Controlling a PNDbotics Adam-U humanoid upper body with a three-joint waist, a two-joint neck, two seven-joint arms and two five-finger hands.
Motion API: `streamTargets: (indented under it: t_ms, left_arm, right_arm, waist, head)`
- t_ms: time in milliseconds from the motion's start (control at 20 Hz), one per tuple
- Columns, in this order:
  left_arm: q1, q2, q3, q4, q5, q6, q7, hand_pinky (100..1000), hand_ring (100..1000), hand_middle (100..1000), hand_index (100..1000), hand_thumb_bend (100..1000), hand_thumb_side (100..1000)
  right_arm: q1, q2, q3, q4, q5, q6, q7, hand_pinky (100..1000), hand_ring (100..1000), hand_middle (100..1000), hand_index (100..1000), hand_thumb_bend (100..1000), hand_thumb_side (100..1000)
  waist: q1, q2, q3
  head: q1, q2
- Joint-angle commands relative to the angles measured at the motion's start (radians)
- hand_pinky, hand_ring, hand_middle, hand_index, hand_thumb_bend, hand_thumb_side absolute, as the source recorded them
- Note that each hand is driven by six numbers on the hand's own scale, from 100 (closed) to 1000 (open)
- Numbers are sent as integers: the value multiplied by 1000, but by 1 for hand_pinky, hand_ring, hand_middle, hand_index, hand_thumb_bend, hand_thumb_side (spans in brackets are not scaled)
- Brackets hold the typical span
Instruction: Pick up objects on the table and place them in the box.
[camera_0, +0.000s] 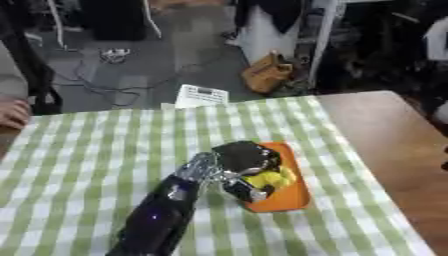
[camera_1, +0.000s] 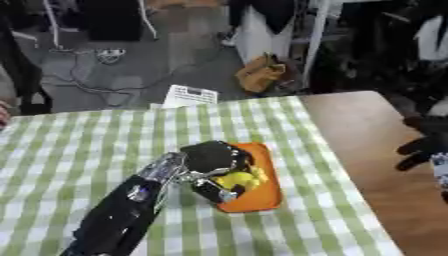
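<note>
A shallow orange box (camera_0: 296, 196) lies on the green-and-white checked cloth, right of centre. My left arm reaches in from the lower left, and my left hand (camera_0: 241, 157) sits over the box. Its fingers are curled round a yellow object (camera_0: 269, 179), which is inside the box's outline; whether it touches the bottom I cannot tell. Part of the object is hidden under the palm. My right hand (camera_1: 426, 142) hangs over the bare wood at the right edge, well away from the box, with relaxed fingers holding nothing.
The checked cloth (camera_0: 105, 150) covers most of the table, with brown wood (camera_0: 385, 135) bare on the right. A white printed card (camera_0: 201, 95) lies at the far edge. A person's hand (camera_0: 10, 112) rests at the far left. A brown bag (camera_0: 267, 74) stands on the floor beyond.
</note>
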Motion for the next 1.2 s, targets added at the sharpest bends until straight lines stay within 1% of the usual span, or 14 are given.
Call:
streamTargets:
  t_ms: [50,100,200,400,600,650,750,800,850,900,950,1100,1150,1200]
  left_arm:
    - [-14,-4,15,-3,-37,6,54,781,885,903,896,236,693]
    - [-13,-4,17,0,-47,10,70,821,923,938,924,257,741]
    - [-12,-5,24,-5,-58,23,102,852,948,961,948,296,768]
    - [-11,-8,41,-32,-40,42,167,863,944,959,948,341,727]
    - [-5,-5,65,-60,19,62,231,853,930,951,942,301,693]
    - [-3,-1,73,-69,35,69,247,830,904,929,926,279,659]
    - [5,11,97,-93,66,82,279,795,872,897,904,217,675]
    - [11,16,112,-107,82,85,294,791,868,894,902,208,679]
    - [19,22,128,-121,97,85,310,763,847,874,893,100,755]
    - [29,28,145,-136,112,79,325,760,846,873,892,100,764]
    - [40,38,162,-151,127,68,339,732,827,852,883,100,822]
    - [88,76,207,-211,172,26,385,704,807,830,875,100,833]
    - [108,90,220,-231,187,12,399,685,794,818,866,147,850]
    - [130,102,234,-255,202,-3,415,685,794,818,866,147,850]
  right_arm:
    - [-8,-8,-5,-24,-7,-1,2,508,600,736,752,100,713]
    - [-7,-8,-5,-24,-6,-1,2,508,600,736,752,100,713]
    - [-7,-8,-6,-24,-6,-1,2,508,600,736,752,100,713]
    - [-6,-7,-6,-24,-6,-1,1,508,600,736,752,100,713]
    - [-5,-6,-7,-24,-5,-1,0,508,600,736,752,100,713]
    - [-4,-6,-8,-24,-5,0,-1,508,600,736,752,100,712]
    - [-2,-6,-11,-24,-4,0,-4,508,600,735,752,100,712]
    - [-1,-6,-12,-24,-3,0,-5,508,600,735,752,100,713]
    - [1,-6,-14,-24,-2,1,-6,508,601,735,752,100,712]
    - [2,-6,-15,-24,-1,1,-7,508,601,735,752,100,712]
    - [4,-6,-17,-24,0,2,-9,508,601,735,752,100,711]
    - [10,-12,-21,-24,4,4,-14,508,601,735,752,100,708]
    - [13,-15,-22,-24,5,5,-15,509,601,735,752,100,710]
    - [15,-18,-22,-24,7,5,-15,509,601,735,752,100,710]
  waist:
    - [-15,-34,-2]
    - [-15,-34,-2]
    - [-14,-34,-3]
    - [-15,-33,-1]
    - [-16,-33,1]
    - [-17,-33,3]
    - [-19,-34,10]
    - [-19,-35,12]
    - [-19,-36,16]
    - [-20,-36,19]
    - [-20,-38,24]
    - [-19,-44,41]
    - [-18,-48,50]
    - [-17,-52,57]
  head:
    - [0,-14]
    - [0,-15]
    - [1,-18]
    - [-1,-20]
    - [-1,-19]
    - [-3,-19]
    - [-6,-19]
    - [-7,-18]
    - [-11,-18]
    - [-14,-18]
    - [-19,-18]
    - [-30,-15]
    - [-33,-11]
    - [-35,-6]
